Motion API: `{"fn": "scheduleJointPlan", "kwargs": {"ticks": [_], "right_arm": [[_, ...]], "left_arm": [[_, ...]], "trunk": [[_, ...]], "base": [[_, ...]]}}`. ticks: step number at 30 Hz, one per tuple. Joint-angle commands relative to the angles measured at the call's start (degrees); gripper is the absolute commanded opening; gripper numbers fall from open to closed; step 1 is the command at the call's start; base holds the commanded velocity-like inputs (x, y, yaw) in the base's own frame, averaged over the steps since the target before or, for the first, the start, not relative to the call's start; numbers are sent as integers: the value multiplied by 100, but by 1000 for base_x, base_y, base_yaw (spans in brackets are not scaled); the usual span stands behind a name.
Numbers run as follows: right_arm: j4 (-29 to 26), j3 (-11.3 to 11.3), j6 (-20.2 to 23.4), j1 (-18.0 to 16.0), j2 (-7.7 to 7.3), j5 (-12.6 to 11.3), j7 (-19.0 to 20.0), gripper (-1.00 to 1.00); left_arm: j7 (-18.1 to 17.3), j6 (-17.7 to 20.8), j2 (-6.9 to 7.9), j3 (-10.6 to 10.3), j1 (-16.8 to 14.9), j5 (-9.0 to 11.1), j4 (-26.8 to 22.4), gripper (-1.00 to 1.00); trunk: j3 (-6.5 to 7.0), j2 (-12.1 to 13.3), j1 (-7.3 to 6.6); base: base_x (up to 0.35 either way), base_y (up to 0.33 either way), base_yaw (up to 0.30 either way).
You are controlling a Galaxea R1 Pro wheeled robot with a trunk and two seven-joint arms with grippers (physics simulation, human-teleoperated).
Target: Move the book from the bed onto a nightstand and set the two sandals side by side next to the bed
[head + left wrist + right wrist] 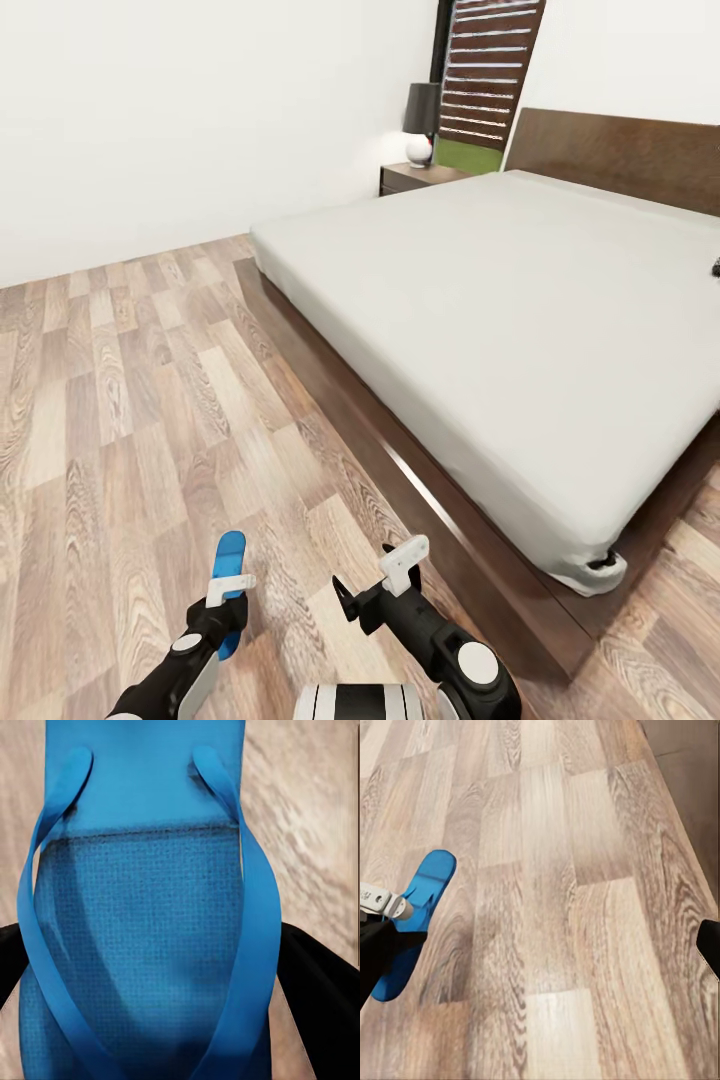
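Left gripper (pixel 226 592) at the lower left of the head view, clamped on a blue sandal (pixel 229 575) pointing up-frame over the wood floor (pixel 130 400). Right gripper (pixel 375 580) just beside, lower centre, fingers spread, holding nothing. Bed (pixel 500 300) across the right half; nightstand (pixel 415 178) near the top centre.
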Motion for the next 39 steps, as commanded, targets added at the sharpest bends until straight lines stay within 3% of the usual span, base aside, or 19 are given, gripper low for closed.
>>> {"fn": "scheduleJointPlan", "kwargs": {"ticks": [1, 39], "right_arm": [[-7, -5, 31, -2, 2, 8, 22, 100], [1, -3, 28, -2, 2, 5, 44, 100]], "left_arm": [[9, -20, 1, -6, -3, 44, 5, -100], [9, -37, 1, 31, 1, 58, 6, -100]], "trunk": [[19, 0, -3], [861, 51, -101]], "base": [[0, 0, 0], [0, 0, 0]]}}
